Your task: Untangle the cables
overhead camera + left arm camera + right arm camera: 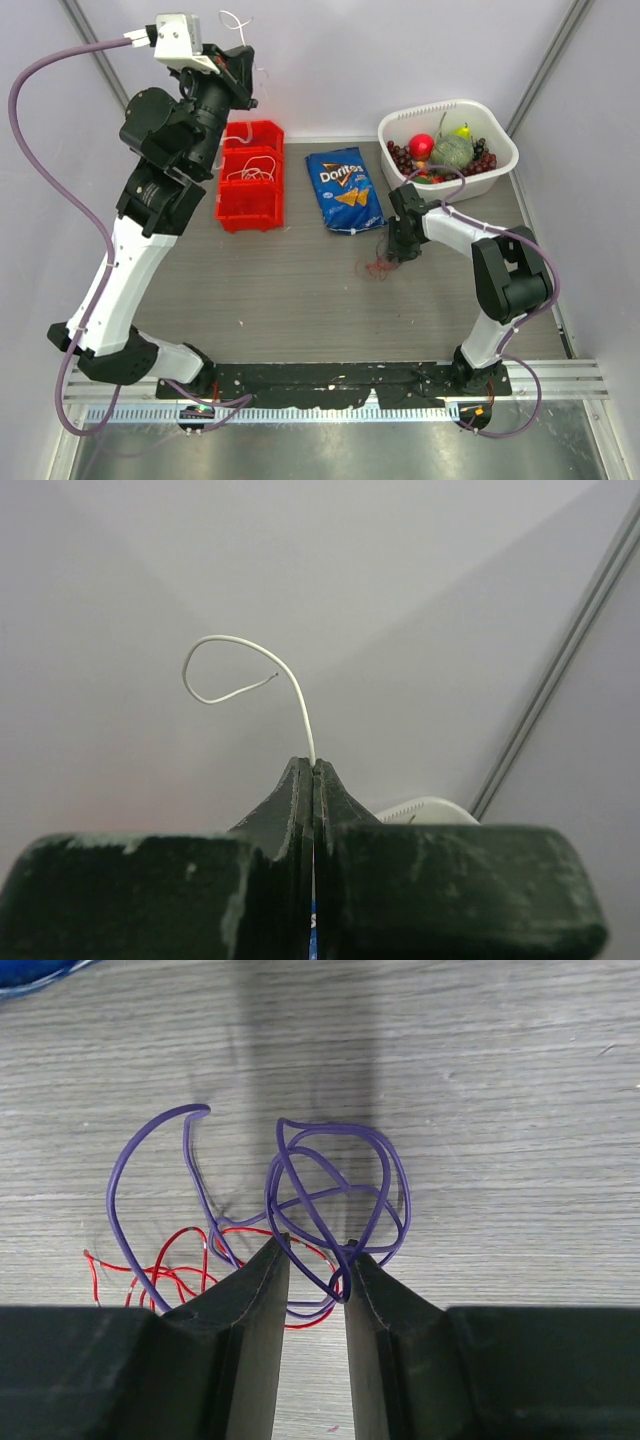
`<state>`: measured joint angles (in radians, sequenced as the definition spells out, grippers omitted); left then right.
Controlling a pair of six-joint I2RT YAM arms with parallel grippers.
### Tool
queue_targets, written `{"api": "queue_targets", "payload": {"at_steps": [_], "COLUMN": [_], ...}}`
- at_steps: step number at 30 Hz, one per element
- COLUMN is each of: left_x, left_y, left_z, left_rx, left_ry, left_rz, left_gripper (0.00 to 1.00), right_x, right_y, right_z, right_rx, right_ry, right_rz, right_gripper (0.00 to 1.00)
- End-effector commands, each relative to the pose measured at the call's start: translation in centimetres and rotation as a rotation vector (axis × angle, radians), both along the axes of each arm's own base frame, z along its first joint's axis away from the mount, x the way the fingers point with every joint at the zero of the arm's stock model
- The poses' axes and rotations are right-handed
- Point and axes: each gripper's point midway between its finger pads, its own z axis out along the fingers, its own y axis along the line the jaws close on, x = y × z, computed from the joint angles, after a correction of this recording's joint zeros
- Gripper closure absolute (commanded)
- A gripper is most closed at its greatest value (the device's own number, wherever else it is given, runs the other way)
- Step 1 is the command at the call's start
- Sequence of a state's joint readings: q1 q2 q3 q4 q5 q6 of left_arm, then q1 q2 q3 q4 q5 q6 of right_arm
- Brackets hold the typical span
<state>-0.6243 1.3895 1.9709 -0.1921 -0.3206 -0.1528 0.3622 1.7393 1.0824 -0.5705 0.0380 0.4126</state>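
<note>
My left gripper [314,765] is raised high at the back left [243,68], near the wall. It is shut on a thin white cable [240,670] that rises from the fingertips and curls into a small loop; the white cable also shows in the top view [237,20]. A tangle of purple cable [330,1190] and red cable [170,1270] lies on the table, small in the top view [380,266]. My right gripper [315,1250] is low over the tangle [400,245], jaws open, with purple loops lying between the fingertips.
A red three-part bin [250,178] holding white cables stands at the back left. A blue Doritos bag [345,190] lies behind the tangle. A white basket [500,150] of fruit stands at the back right. Walls enclose the table.
</note>
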Motion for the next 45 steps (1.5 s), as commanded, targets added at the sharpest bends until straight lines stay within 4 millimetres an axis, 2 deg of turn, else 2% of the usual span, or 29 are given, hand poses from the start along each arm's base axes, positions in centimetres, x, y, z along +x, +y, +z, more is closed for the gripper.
{"api": "queue_targets", "payload": {"at_steps": [1,3,6,12,19,23,26,28,30,34,39,45], "left_x": [-0.9,0.2,1.7,5.0,9.1,11.5,13.3,14.5,15.1,15.7,15.8,15.1], "left_y": [1.9,1.8,2.2,5.1,7.9,8.8,9.4,10.5,11.2,11.6,12.5,12.4], "left_z": [3.8,2.8,1.6,0.3,-1.5,-3.7,-6.4,-8.5,-9.8,-11.5,-11.6,-8.5], "left_rx": [-0.052,-0.038,-0.026,-0.067,-0.215,-0.259,-0.280,-0.330,-0.389,-0.374,-0.368,-0.358], "left_ry": [-0.104,-0.074,-0.040,0.000,0.046,0.088,0.148,0.193,0.220,0.253,0.250,0.188], "left_rz": [0.065,0.094,0.153,0.270,0.274,0.276,0.288,0.295,0.282,0.293,0.308,0.276], "left_gripper": [1.00,1.00,1.00,1.00,1.00,1.00,1.00,1.00,1.00,1.00,1.00,1.00], "right_x": [0.7,0.7,0.6,0.3,0.2,0.2,0.3,0.5,0.4,0.6,0.7,0.8], "right_y": [-0.4,0.5,0.7,0.9,0.9,0.7,0.6,0.5,0.4,0.3,0.3,0.4], "right_z": [1.2,1.6,1.8,2.0,2.2,2.3,2.3,2.4,2.5,2.7,2.6,2.7], "right_rx": [0.029,0.076,0.088,0.101,0.098,0.087,0.081,0.078,0.074,0.072,0.072,0.074], "right_ry": [-0.041,-0.049,-0.048,-0.042,-0.054,-0.062,-0.067,-0.072,-0.071,-0.080,-0.077,-0.076], "right_rz": [0.002,0.025,0.046,0.064,0.078,0.081,0.078,0.077,0.077,0.074,0.076,0.078], "right_gripper": [0.67,0.67,0.68,0.69,0.70,0.70,0.71,0.71,0.71,0.71,0.71,0.71]}}
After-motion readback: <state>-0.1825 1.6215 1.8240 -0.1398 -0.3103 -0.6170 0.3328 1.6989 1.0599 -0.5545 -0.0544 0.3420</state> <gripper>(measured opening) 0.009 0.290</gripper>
